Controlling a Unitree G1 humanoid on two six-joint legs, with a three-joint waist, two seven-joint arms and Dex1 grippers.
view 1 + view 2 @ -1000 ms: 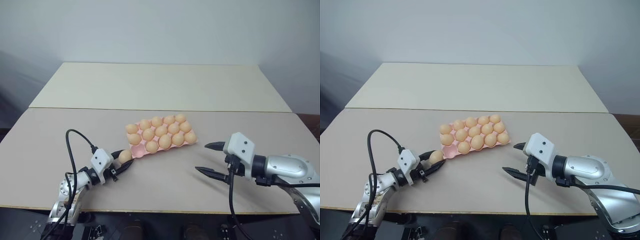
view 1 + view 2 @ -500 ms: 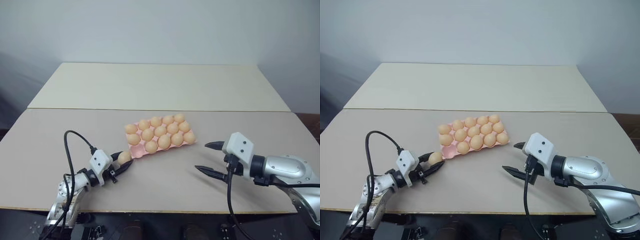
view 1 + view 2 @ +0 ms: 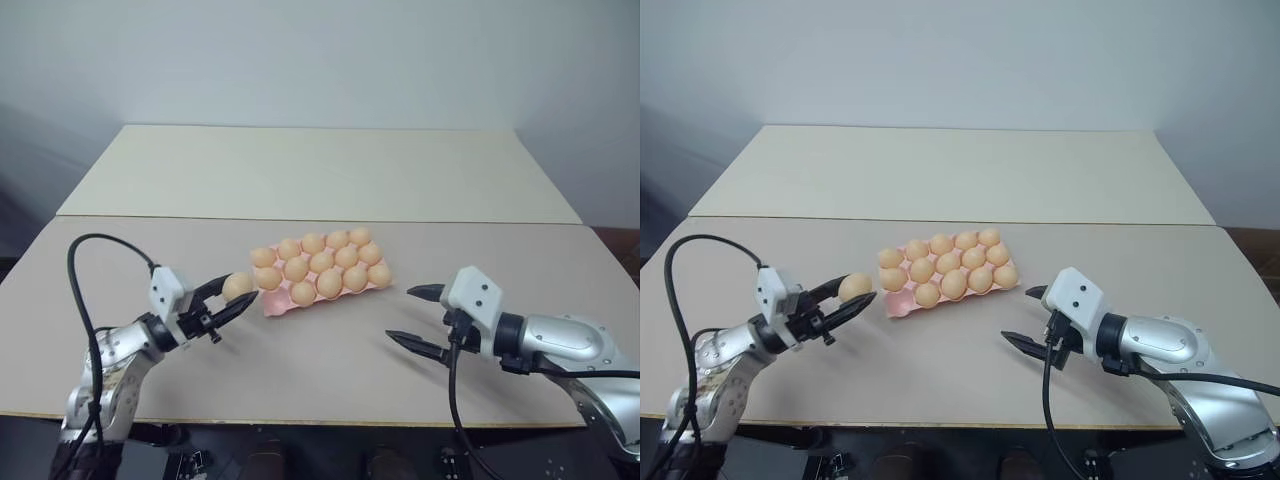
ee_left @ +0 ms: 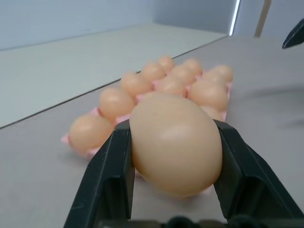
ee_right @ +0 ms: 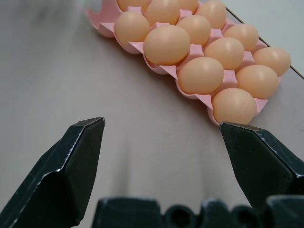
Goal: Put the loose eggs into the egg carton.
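My left gripper [image 3: 238, 294] is shut on one loose egg [image 3: 238, 285], a pale orange-tan oval held clear above the table, just left of the egg carton [image 3: 273, 303]. In the left wrist view the egg [image 4: 175, 142] sits squeezed between the two black fingers [image 4: 109, 180]. The light pink carton holds several eggs [image 3: 322, 262], and its near-left corner cup [image 3: 898, 304] shows bare pink. My right gripper [image 3: 400, 314] hovers open to the right of the carton, fingers spread wide with nothing between them, and the carton's eggs [image 5: 202, 75] lie beyond the fingertips [image 5: 78, 142].
The carton lies on a beige table [image 3: 330, 360] whose front edge runs just below both grippers. A second, paler tabletop [image 3: 320, 170] adjoins it behind, against a plain wall. A black cable [image 3: 90, 250] loops up from the left wrist.
My left gripper has risen off the table with the egg in it and now points level towards the carton. The right gripper has stayed where it was, still open.
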